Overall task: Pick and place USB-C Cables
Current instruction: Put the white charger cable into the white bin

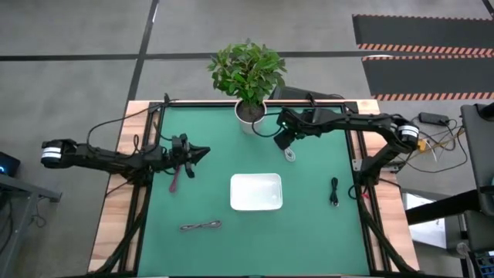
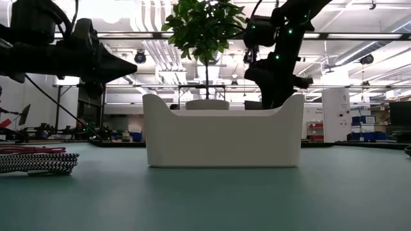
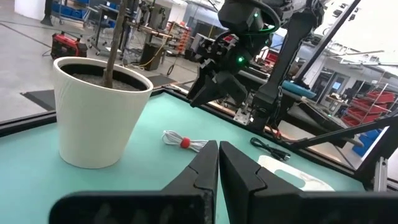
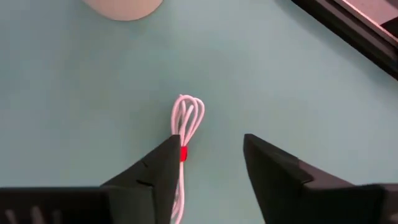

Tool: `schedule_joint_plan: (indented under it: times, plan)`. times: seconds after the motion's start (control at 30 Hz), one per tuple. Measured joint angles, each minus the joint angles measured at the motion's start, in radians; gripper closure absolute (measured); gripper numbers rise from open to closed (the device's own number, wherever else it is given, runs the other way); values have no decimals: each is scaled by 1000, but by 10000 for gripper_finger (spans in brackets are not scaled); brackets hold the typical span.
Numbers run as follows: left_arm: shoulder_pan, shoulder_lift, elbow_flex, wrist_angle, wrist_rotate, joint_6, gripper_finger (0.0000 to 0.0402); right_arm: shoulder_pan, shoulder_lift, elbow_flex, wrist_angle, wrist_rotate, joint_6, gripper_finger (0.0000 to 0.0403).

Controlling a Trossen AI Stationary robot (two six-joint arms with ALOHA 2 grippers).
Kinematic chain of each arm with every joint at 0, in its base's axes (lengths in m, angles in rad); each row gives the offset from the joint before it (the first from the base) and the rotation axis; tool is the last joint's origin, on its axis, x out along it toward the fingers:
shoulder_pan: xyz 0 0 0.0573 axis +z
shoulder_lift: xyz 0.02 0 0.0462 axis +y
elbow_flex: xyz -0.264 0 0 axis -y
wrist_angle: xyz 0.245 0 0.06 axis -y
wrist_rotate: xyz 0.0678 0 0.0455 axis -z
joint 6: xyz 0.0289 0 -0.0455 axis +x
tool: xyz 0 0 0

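Observation:
The white-grey cable, a small bundle with a red tie, lies flat on the green mat next to the plant pot. My right gripper hangs open above it, clear of it in the left wrist view. The cable sits just below the gripper. My left gripper is shut and floats above the mat's left half, near the magenta-pink cable. The grey-brown cable lies toward the near edge, and the black cable lies right of the white tray.
The white tray stands at the mat's middle. The potted plant rises at the far edge, close beside my right gripper. Black frame rails run along both sides of the mat. Bare mat lies between the tray and the near edge.

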Motion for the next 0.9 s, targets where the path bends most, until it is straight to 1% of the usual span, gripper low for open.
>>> schedule_joint_plan:
  times: [0.1,0.2,0.4,0.53,0.67,0.8,0.9]
  plan:
    - [0,-5,0,0,-2,0,402,0,-3,0,0,1,4,209]
    - [0,-17,0,0,-21,0,402,2,5,0,0,2,5,198]
    - [0,-32,4,39,-23,3,402,2,10,-31,36,2,22,195]
    - [0,-34,4,83,-23,68,402,2,10,-76,63,2,55,195]
    - [0,-32,4,100,-23,80,402,4,10,-136,135,-4,69,195]
    - [0,-34,4,104,-23,81,402,10,11,-191,225,-68,93,195]
    - [0,-34,4,104,-48,82,402,27,11,-229,295,-76,102,195]
